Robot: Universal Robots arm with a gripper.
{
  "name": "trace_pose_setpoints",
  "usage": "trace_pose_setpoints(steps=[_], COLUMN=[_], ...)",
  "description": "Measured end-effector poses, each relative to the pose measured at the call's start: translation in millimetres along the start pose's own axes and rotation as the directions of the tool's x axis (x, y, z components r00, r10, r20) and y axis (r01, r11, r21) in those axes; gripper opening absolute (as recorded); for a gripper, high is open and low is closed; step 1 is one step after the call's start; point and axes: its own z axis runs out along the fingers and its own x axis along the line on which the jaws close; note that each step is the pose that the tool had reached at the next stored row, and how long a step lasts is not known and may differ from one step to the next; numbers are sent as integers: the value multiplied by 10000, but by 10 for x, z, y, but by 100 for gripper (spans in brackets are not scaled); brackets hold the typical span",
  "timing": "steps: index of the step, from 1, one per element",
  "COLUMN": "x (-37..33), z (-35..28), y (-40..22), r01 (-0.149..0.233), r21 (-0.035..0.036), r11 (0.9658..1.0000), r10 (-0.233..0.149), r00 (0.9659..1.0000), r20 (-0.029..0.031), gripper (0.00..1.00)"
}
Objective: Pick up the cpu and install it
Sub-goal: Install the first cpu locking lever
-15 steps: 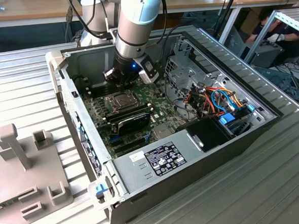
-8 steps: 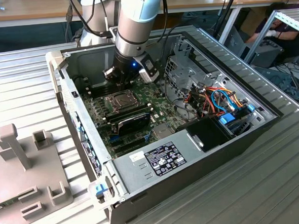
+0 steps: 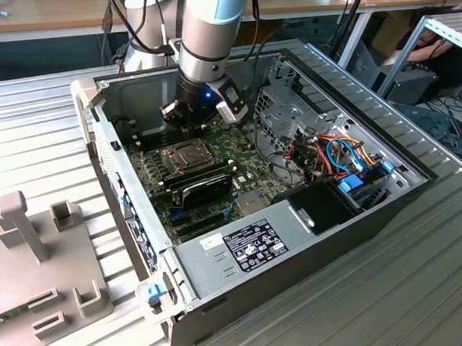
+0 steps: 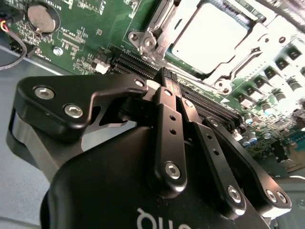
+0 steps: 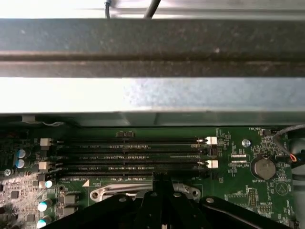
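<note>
Claw (image 4: 164,78) fingers pressed together beside the memory slots (image 5: 128,155), while the socket frame (image 4: 157,28) partly covers the cpu (image 4: 209,36).

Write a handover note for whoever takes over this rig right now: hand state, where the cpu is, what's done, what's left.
Hand: fingers pressed together, nothing visible between them; it hangs inside the open computer case, low over the motherboard at the memory slots beside the socket.
Cpu: lying in the socket, inside the metal socket frame.
Done: cpu appears placed in the socket and released.
Left: I cannot tell whether the frame is latched, so check that and the seating.
</note>
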Motion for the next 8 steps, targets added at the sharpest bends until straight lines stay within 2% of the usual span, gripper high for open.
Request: trace_pose_setpoints(steps=[3,5,8], x=[-1,-2,-5], z=[-55,-116,-200], y=[9,19,33], r01=[1,1,1], r21=[65,106,134], r11=[10000,9999,9999], r10=[-1,-1,-1], r00=[10000,10000,10000], r20=[3,4,4], gripper=[11,11,11])
